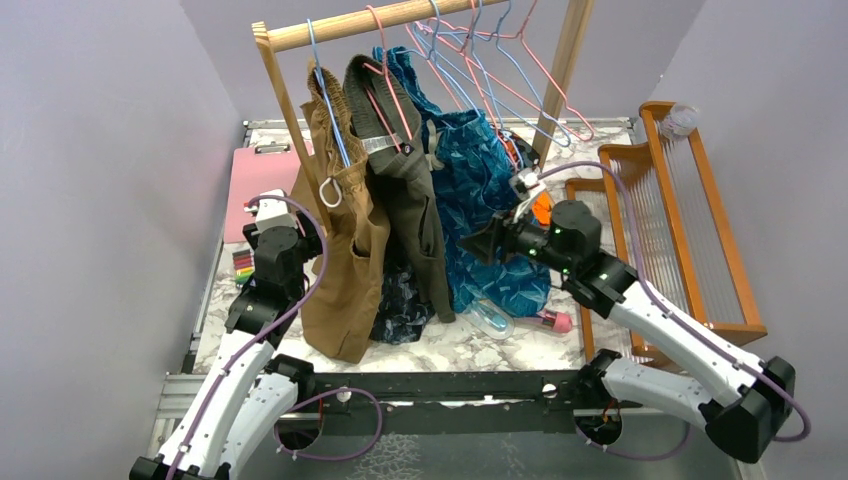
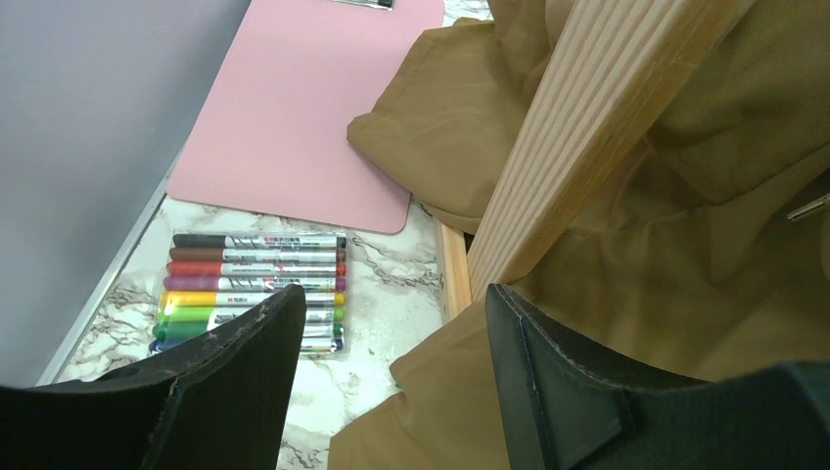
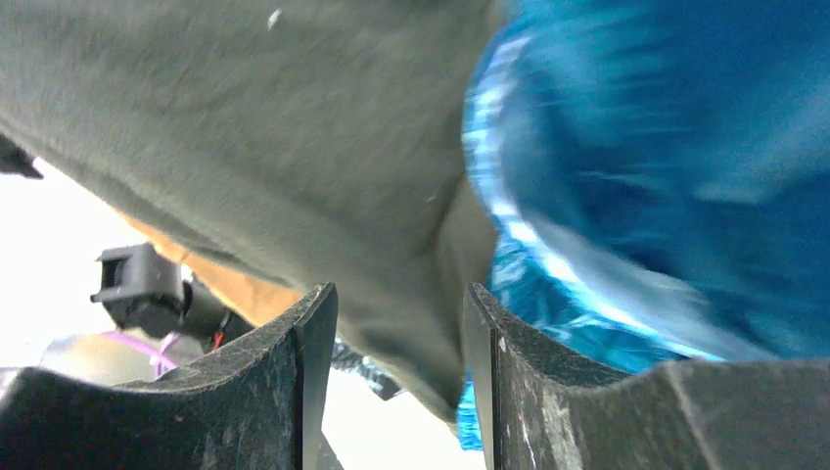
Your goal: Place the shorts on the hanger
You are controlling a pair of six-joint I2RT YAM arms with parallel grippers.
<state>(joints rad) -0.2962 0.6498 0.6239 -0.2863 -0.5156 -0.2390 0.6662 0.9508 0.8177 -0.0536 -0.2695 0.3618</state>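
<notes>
From above we see a marble-patterned table point(image 1: 450, 350) inside pale lilac walls, with a wooden rail point(image 1: 380, 22) across the back. The shorts point(image 1: 480, 180) hang below the rail down to the tabletop, just right of an olive garment point(image 1: 400, 190) and a tan garment point(image 1: 345, 250). The hanger point(image 1: 478, 85), light blue, hangs among pink ones to the right. We cannot tell what carries the shorts. The right gripper point(image 1: 480, 243) points at the shorts' left edge.

The left wrist view adds the left part of the tabletop. A pink clipboard point(image 2: 294, 98) and a pack of markers point(image 2: 254, 289) lie on the marble beside the rack's wooden post point(image 2: 587, 127). The left gripper point(image 2: 393, 294) has its fingers spread, with nothing between them.

The right wrist view, blurred, shows what the top view hides. Its fingers stand apart, olive cloth fills the gap, and the shorts lie just to the right.
</notes>
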